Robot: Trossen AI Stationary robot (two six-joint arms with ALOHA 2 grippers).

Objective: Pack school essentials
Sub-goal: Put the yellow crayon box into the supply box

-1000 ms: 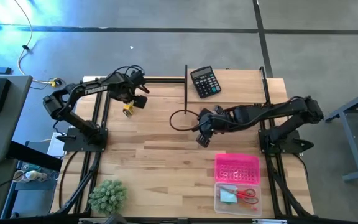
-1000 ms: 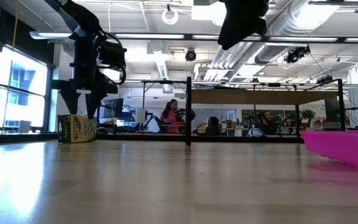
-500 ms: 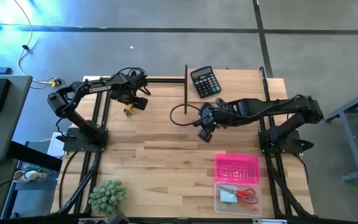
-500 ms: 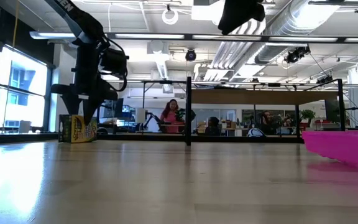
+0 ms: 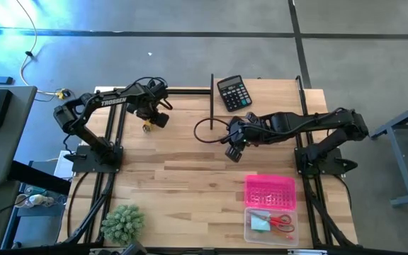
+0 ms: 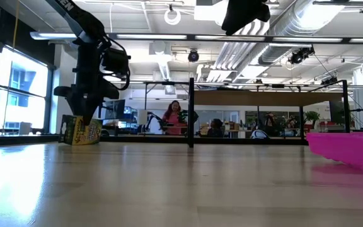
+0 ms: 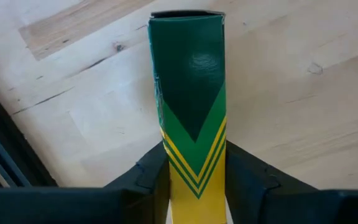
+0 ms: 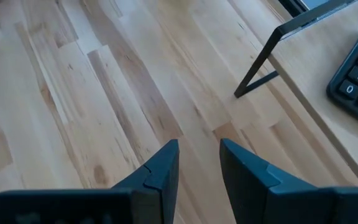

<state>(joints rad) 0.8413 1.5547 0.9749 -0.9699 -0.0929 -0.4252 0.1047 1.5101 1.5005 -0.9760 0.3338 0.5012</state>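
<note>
A yellow-green crayon box point(image 5: 146, 127) stands on the table at the far left, near the black frame. It shows in the low view point(image 6: 80, 131) and the left wrist view point(image 7: 191, 93). My left gripper point(image 7: 194, 158) has come down over it from above and is shut on it. My right gripper point(image 5: 232, 150) hangs open above the bare middle of the table point(image 8: 199, 149), with nothing between its fingers. Red-handled scissors point(image 5: 282, 221) and a light-blue notepad point(image 5: 261, 224) lie in a clear tray. My left gripper pinches the crayon box between its two fingers, one on each broad side point(image 7: 161, 155), astride the narrow green-and-yellow top face. The fingers point(image 6: 84, 117) point down from above. The box's bottom edge rests on the table.
A black calculator point(image 5: 234, 93) lies at the far edge, beside an upright black post point(image 5: 212, 99). A pink basket point(image 5: 269, 190) and the clear tray point(image 5: 271, 234) sit at the near right. A green spiky plant point(image 5: 122, 223) stands at the near left.
My left gripper has sunk a little onto the crayon box and its fingers have shut against the box's sides. My right gripper has risen slightly and shifted a little toward the far edge.
</note>
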